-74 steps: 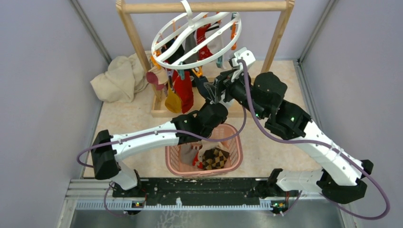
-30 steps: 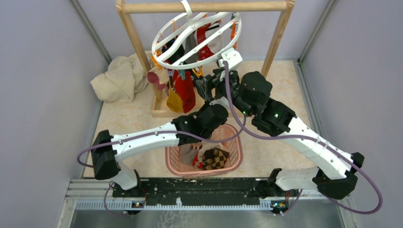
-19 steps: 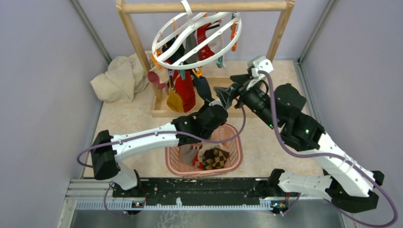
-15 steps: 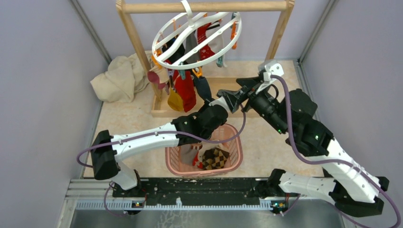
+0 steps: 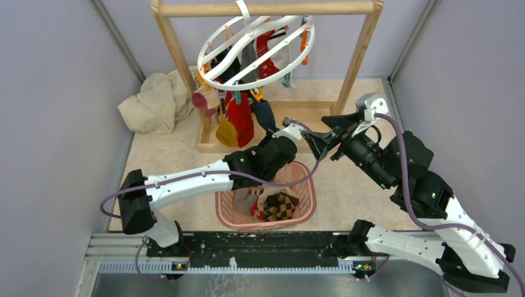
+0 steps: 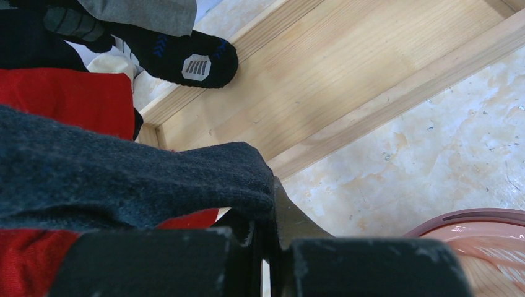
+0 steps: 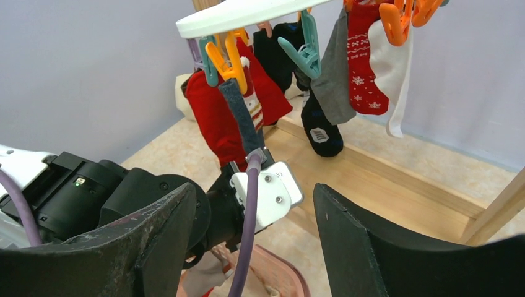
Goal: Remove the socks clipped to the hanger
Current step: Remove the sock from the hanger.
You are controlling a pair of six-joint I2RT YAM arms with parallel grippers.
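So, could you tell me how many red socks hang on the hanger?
3: one red sock left of the dark grey sock, another right of it, and a snowflake-patterned one further right; others may be hidden.

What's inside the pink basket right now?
The pink basket holds a checked sock, a pale grey sock and a bit of red fabric. The left arm covers its far side.

Dark grey sock (image 7: 241,117), white hanger (image 7: 247,12)
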